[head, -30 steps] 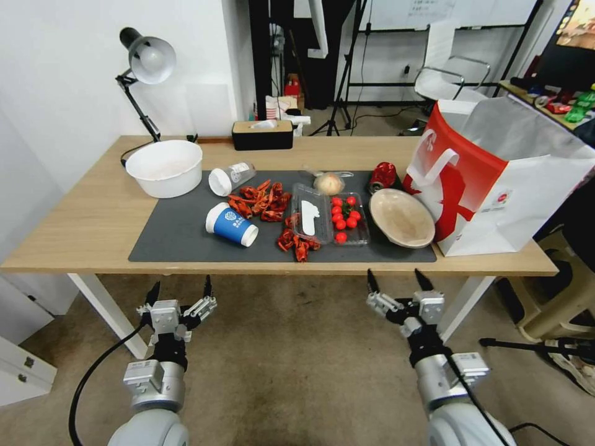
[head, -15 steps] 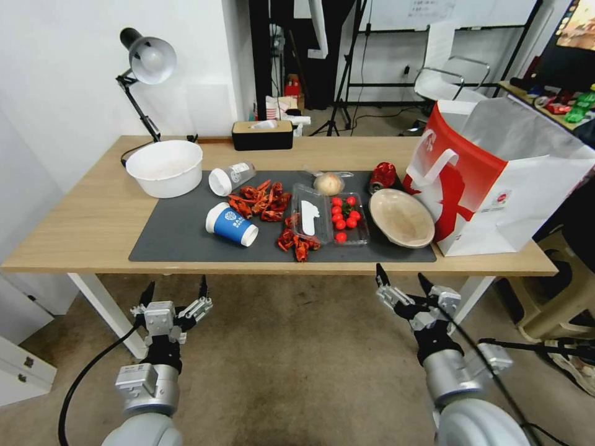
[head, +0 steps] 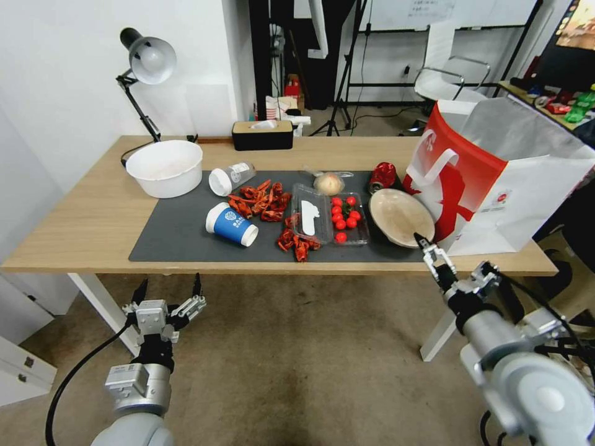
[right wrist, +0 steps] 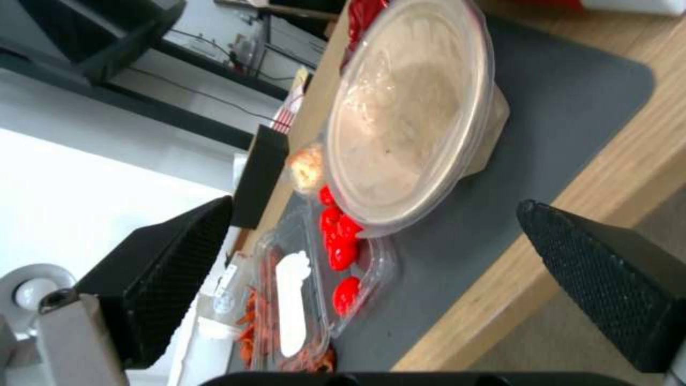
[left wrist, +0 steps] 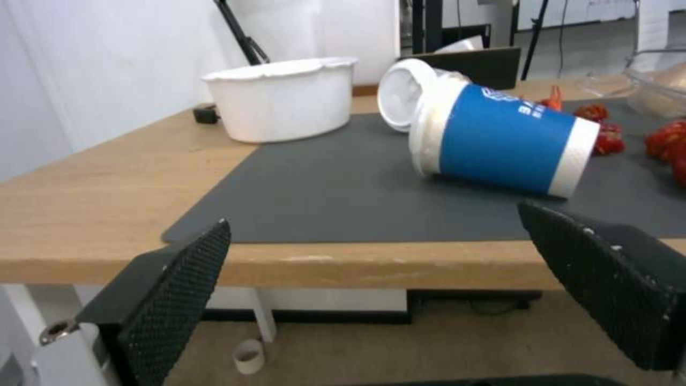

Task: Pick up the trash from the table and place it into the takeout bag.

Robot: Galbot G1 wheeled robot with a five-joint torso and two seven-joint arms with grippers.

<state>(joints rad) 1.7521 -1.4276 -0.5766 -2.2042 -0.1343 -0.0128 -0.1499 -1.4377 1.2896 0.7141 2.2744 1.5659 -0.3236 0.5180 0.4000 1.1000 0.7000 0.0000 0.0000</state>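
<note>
Jaws spread wide and empty, right gripper (head: pixel 427 248) is nearing the shallow beige bowl (head: pixel 401 217); it should straddle the near rim squarely before pinching.

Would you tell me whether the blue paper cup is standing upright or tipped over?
Tipped over: the blue paper cup lies on its side on the dark mat.

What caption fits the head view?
Right gripper reaches toward the beige bowl beside the takeout bag; left gripper waits in front of the table.
</note>
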